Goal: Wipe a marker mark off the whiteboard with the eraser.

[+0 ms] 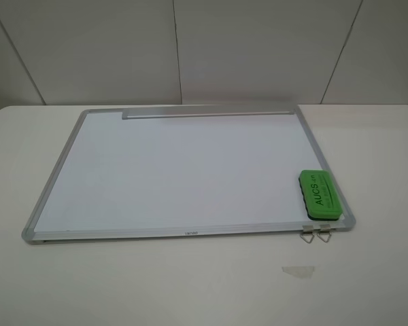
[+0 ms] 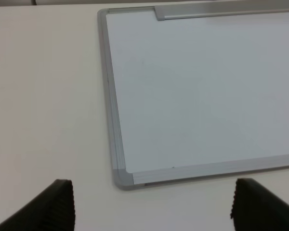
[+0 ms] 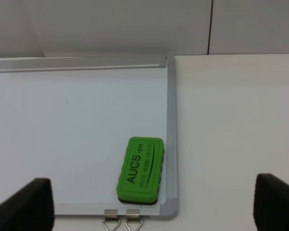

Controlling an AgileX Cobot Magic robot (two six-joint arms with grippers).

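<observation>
I see whiteboard (image 1: 170, 176) flat on table (image 1: 190, 285), tray strip (image 1: 207, 113) at far edge. Eraser (image 1: 319, 196) lying on board's near right corner, beside clips (image 1: 315, 234). Left gripper (image 2: 151, 204) wide, empty; right gripper (image 3: 154, 204) wide, empty.

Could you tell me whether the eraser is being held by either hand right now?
No, the eraser lies untouched on the whiteboard near its corner, and the right hand is open with its fingers wide apart on either side.

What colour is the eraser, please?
Bright green with black lettering; the eraser shows best in the right wrist view.
</observation>
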